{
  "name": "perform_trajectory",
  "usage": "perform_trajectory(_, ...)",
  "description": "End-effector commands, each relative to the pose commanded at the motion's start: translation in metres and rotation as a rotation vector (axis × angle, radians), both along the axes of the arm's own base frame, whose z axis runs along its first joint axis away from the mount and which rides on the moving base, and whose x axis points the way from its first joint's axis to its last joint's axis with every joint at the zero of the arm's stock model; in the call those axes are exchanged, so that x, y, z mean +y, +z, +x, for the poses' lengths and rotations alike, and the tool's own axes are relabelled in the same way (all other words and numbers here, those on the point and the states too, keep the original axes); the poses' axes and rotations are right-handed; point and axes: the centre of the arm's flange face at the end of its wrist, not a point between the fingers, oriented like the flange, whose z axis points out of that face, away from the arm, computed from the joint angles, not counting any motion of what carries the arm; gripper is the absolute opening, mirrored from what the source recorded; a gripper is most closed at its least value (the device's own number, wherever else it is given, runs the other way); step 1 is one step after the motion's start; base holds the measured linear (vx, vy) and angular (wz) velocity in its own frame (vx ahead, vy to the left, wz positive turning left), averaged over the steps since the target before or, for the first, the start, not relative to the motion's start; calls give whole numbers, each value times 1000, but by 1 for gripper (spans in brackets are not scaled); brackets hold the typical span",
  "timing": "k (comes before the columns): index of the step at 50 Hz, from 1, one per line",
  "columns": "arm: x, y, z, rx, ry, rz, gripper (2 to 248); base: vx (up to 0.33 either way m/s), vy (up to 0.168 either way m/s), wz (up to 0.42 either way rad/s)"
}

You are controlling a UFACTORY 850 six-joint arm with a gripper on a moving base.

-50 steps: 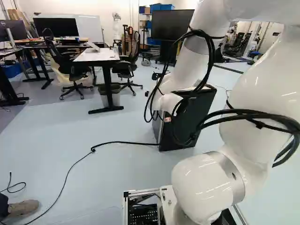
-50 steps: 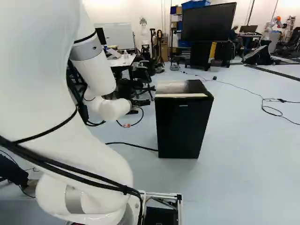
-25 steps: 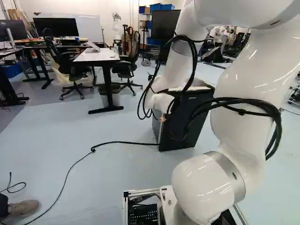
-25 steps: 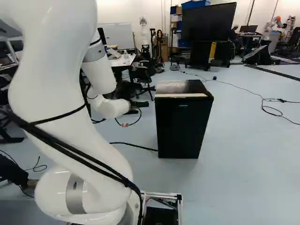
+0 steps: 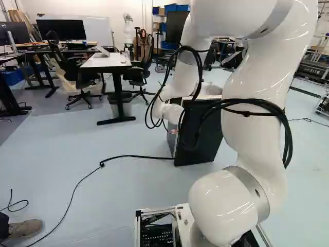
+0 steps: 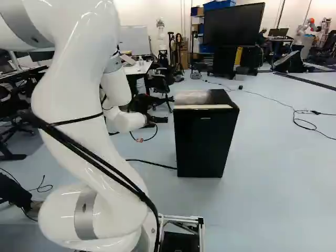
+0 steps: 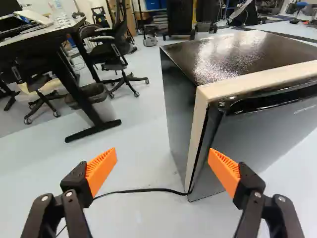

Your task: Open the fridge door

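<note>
Item: compact black box-shaped fridge [image 6: 205,136], standing upright on the pale floor [image 6: 273,189], its long axis vertical. Location: ahead of the robot's base, and to the robot's right of the black two-fingered gripper [image 7: 162,161].

Door: flat, dark, glossy front panel [image 7: 262,134], facing back toward the base; apparently closed. A cream-coloured strip [image 7: 197,129] runs down behind its near upright edge and along its top. A dark recess [image 7: 277,99], probably the handhold, lies under the top edge. Hinge side: not determinable.

Gripper: one, on the white jointed arm [image 6: 68,94]; fingers spread wide, nothing grasped. In the wrist view, one ridged orange pad [image 7: 225,171] overlaps the door's near upright edge; the other [image 7: 101,171] has floor behind it. Contact with the fridge: cannot be told.

Governing relation: the door edge lies ahead of the gripper and toward one finger, off the midline between the two. Both fingers stand to either side of a gap that holds the cream strip but not the whole door.

Step in hand, as judged: approach, prior to any opening. Next move: a shift to the robot's right, bringing a fingertip to the door's edge. Risk: a forward push on the panel would press it shut, or slide the fridge.
</note>
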Motion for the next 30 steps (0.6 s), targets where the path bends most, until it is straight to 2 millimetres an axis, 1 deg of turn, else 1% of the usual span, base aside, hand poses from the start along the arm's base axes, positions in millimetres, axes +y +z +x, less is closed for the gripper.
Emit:
perform_trajectory(10, -2, -11, 8, 2, -63, 5, 247, 0, 0, 0)
perform_trajectory(30, -10, -32, 17, 3, -198, 6, 247, 0, 0, 0)
